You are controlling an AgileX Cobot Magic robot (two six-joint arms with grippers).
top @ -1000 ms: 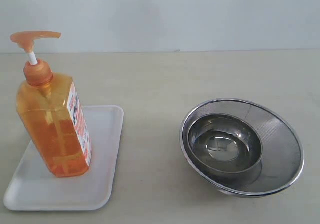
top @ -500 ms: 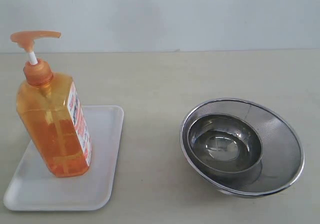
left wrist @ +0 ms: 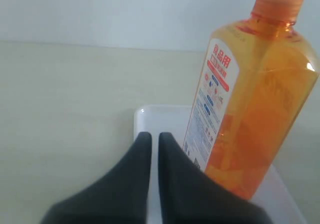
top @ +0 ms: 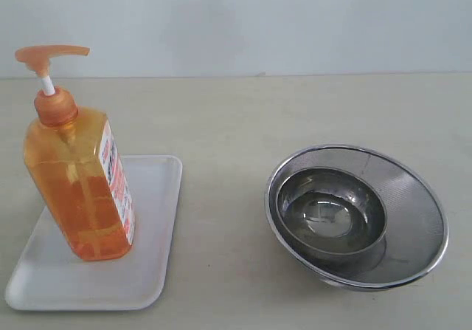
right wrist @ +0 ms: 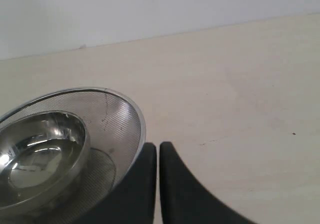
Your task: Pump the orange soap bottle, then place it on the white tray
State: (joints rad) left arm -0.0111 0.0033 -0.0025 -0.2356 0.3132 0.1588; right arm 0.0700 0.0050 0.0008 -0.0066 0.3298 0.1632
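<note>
Seems done: shows orange soap bottle [top: 77, 190] standing on white tray [top: 155, 227], left end effector [left wrist: 154, 139] and right end effector [right wrist: 157, 149] closed, empty.

Nothing I can see changed in the last 1 second: the orange soap bottle [top: 77, 190] and the white tray [top: 151, 256] show no shift by the left edge of the table [top: 295, 108].

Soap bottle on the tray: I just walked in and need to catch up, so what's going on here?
Nothing is being handled. The orange soap bottle stands upright on the white tray, untouched. The left end effector is shut and empty near it; the right end effector, also shut, sits by the steel mesh bowl.
</note>
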